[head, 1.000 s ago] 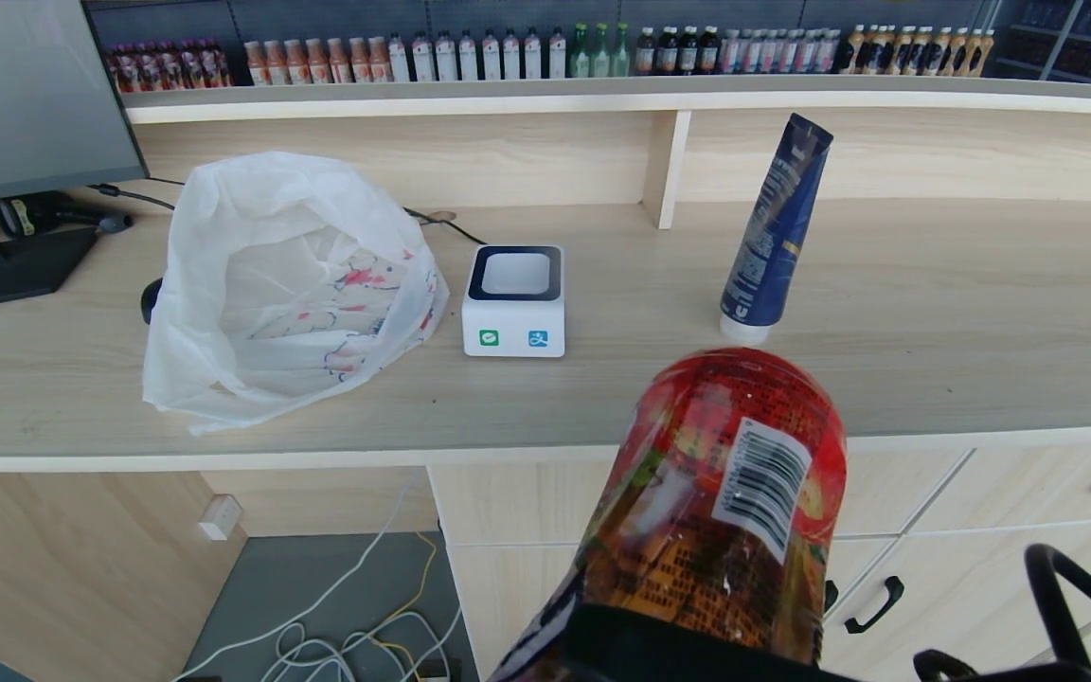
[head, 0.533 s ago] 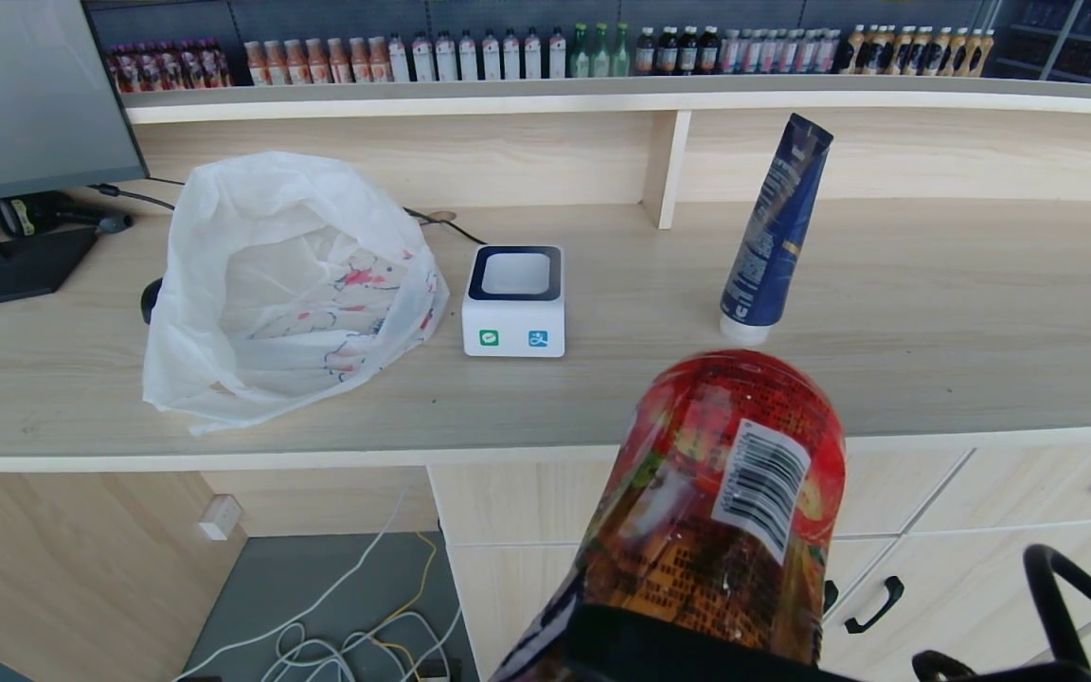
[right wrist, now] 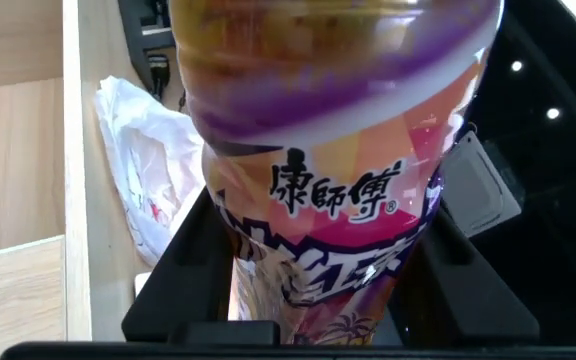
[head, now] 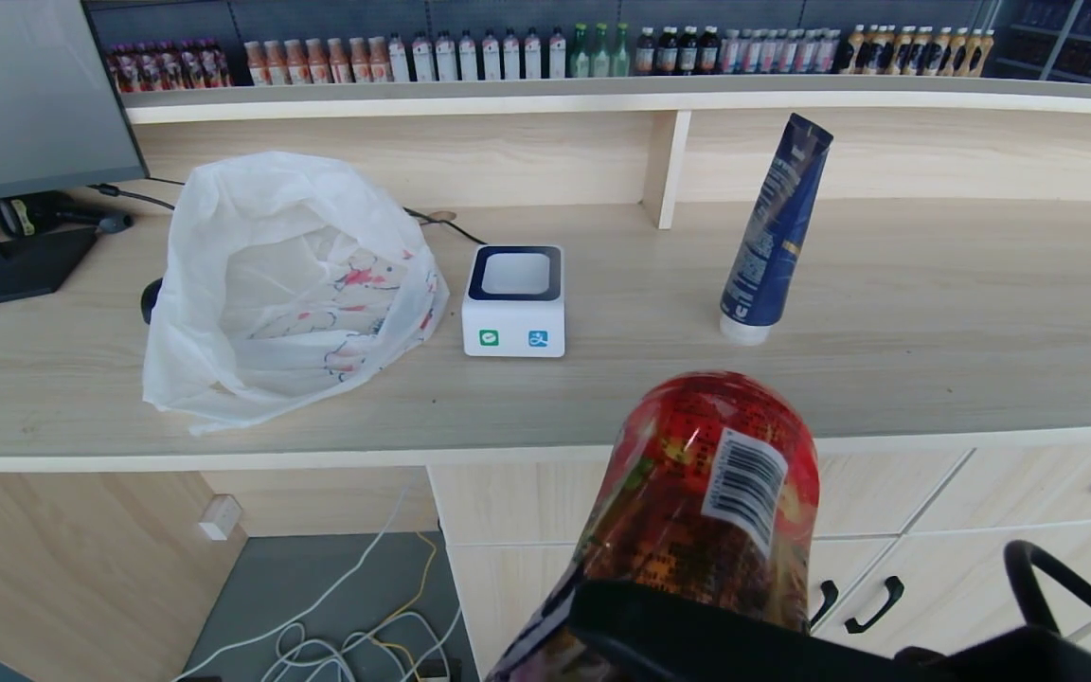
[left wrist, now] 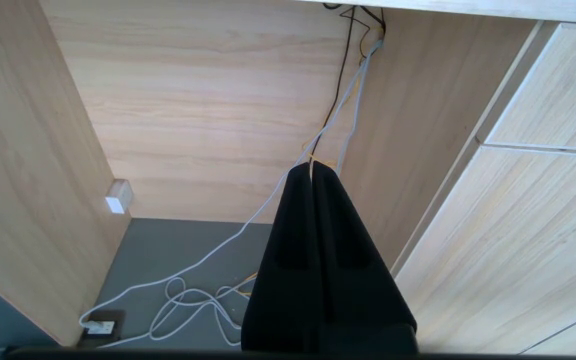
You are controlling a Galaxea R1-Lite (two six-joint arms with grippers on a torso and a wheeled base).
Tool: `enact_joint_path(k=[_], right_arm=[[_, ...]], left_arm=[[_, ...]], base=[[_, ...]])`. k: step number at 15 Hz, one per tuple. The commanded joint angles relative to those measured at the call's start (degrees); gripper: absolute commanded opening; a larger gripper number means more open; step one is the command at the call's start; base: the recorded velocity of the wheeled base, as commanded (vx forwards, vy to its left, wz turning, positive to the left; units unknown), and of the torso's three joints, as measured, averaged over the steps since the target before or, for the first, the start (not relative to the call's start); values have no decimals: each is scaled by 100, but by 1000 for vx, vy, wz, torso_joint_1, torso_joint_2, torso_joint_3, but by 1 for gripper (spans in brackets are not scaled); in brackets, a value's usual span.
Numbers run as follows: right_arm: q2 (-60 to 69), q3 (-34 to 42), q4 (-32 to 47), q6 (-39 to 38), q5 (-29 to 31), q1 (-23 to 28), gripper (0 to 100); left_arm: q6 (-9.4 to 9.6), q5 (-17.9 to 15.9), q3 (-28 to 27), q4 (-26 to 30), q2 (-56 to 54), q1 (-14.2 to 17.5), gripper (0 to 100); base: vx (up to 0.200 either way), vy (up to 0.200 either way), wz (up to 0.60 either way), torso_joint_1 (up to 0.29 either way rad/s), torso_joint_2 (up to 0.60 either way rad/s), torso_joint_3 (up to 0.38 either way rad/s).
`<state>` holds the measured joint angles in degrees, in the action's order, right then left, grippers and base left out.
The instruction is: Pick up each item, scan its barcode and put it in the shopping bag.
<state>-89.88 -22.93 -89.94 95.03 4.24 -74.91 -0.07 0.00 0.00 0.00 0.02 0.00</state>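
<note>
My right gripper is shut on a drink bottle with a red label, held tilted in front of the counter edge, its barcode facing up toward the head camera. In the right wrist view the bottle sits between the black fingers of the gripper. The white scanner box stands mid-counter, left of and beyond the bottle. The white shopping bag lies open further left, also seen as the bag. A blue tube stands cap-down on the right. My left gripper hangs shut and empty below the counter.
A monitor and a handheld scanner occupy the far left of the counter. A raised shelf with a divider runs along the back. Drawers with black handles and loose cables lie beneath.
The bottle in my right gripper has dropped slightly and shifted a little left in the head view. Everything on the counter stayed put.
</note>
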Motion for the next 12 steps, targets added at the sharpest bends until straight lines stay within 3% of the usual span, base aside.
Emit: enact_joint_path(k=[1,7,12], right_arm=[[-38,-1,-6,-459,165,3,0],[-21,-18,-6,-2559,1140,-15,0],[-3,-212,-6,-5547,1958,64,0]], left_arm=[[-1,0,0,0,-2,0,0],[-1,0,0,0,-2,0,0],[-1,0,0,0,-2,0,0]], base=[[0,0,0,0,0,0],[0,0,0,0,0,0],[0,0,0,0,0,0]])
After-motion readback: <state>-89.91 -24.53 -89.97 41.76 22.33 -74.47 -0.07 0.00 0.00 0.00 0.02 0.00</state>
